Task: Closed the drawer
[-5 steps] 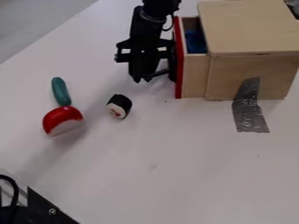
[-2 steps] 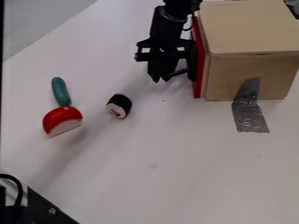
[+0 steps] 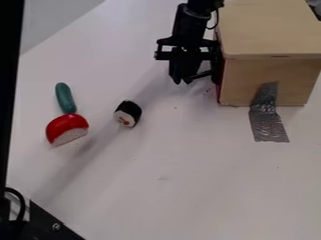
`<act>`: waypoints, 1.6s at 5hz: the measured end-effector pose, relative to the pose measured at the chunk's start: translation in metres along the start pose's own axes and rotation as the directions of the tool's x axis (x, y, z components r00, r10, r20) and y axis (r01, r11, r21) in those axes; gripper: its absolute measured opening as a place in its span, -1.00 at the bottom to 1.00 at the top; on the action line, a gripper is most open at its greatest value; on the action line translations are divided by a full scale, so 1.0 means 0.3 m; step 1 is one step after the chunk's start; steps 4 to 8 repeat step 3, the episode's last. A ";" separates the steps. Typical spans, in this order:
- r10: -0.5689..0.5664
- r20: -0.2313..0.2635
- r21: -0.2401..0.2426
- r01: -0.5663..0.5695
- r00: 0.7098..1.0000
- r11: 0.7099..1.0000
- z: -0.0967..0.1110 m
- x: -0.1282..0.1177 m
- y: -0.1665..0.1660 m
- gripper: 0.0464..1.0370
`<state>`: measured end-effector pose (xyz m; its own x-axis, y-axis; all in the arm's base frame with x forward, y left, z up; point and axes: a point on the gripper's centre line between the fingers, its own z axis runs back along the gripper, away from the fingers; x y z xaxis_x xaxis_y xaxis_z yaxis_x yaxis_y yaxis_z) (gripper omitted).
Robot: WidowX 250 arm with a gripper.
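Red drawer front [image 3: 218, 93] sits against the wooden cabinet [image 3: 239, 77]; I judge closure complete. My tool [image 3: 182, 82] is narrow, empty, beside it; only withdrawal remains.

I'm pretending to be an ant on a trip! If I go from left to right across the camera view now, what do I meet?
Red-and-white half-round toy → black-and-white toy sushi roll → black two-finger gripper → shiny silver tape strip.
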<state>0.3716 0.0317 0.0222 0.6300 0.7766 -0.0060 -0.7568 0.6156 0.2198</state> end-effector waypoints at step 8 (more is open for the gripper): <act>0.012 -0.039 0.060 -0.010 0.999 0.998 -0.001 0.060 0.009 0.83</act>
